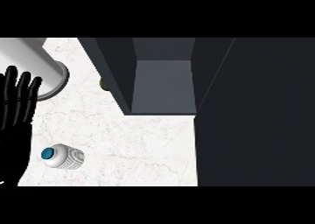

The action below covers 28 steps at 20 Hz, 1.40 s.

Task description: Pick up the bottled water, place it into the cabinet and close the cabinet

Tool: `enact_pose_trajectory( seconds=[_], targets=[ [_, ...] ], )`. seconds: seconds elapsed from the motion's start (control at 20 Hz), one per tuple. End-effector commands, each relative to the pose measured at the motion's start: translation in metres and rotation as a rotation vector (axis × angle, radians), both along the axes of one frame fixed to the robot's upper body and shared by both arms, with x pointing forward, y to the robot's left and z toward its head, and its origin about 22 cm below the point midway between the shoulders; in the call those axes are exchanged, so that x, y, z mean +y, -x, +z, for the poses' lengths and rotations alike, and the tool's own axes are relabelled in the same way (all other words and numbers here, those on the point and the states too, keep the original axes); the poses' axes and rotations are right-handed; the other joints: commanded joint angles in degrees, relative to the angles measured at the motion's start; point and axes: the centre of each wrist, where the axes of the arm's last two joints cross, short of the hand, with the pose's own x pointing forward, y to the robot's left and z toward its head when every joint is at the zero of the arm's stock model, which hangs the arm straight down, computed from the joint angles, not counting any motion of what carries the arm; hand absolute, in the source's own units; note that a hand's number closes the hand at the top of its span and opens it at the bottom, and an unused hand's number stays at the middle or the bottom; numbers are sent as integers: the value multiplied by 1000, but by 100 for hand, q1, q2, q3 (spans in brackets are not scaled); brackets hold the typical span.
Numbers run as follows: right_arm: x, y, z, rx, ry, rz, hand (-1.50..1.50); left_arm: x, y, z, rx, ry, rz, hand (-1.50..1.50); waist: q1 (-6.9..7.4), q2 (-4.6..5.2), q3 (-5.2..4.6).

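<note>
**Bottle on the counter, left hand resting open beside it**

While I watch from the head view, the bottled water [62, 157] sits on the white marbled counter [134, 144] near the lower left, seen almost from above: a teal cap facing up and to the left, with a ribbed white body behind it. I cannot tell whether it stands tilted or lies on its side. Nothing is touching it.

Just left of the bottle is my left hand [12, 109], black, at the view's left edge. Its fingers are straight and spread a little, pointing up the picture, and it holds nothing. The lower part of the hand runs close beside the bottle's cap, but I see a strip of counter between them, so they are apart. Part of the hand is cut off by the left edge.

Above the hand's fingertips lies a pale grey cylindrical object [31, 65] with a darker rim, coming in from the upper left corner; I cannot make out what it is, and the fingers overlap its lower edge.

Further right, well apart from the bottle, the cabinet [163, 83] stands open, its dark walls framing a grey inner floor. A small dark round thing shows at the cabinet's left wall, too small to identify. Right of the cabinet, a large dark panel [260, 113] fills that side of the view. My right hand shows nowhere.
</note>
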Motion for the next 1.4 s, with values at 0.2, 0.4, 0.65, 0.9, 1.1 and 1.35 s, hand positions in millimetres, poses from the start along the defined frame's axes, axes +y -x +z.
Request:
enact_pose_trajectory(
  seconds=[0.2, 0.4, 0.65, 0.9, 1.1, 1.35],
  targets=[
    [-7, 33, 1, -55, 60, -14, -150, 26, 44, -9, -29, 6, -143, -150, 24, 54, 19],
    [6, 39, -22, 248, -250, 103, -150, 6, 56, -58, 407, 337, -105, -150, 70, 56, 24],
    [14, 63, -16, 301, -297, 149, -150, 23, 77, -46, 452, 348, -100, -150, 8, 56, 21],
    [7, 80, -31, 290, -289, 163, -150, 53, 103, -49, 461, 351, -90, -150, 5, 54, 21],
    [2, 85, -36, 314, -296, 164, -150, 48, 127, -55, 443, 348, -84, -150, 20, 52, 22],
    [-5, 95, -18, 296, -301, 176, -150, 62, 132, -62, 463, 347, -61, -150, 7, 57, 22]
  ],
)
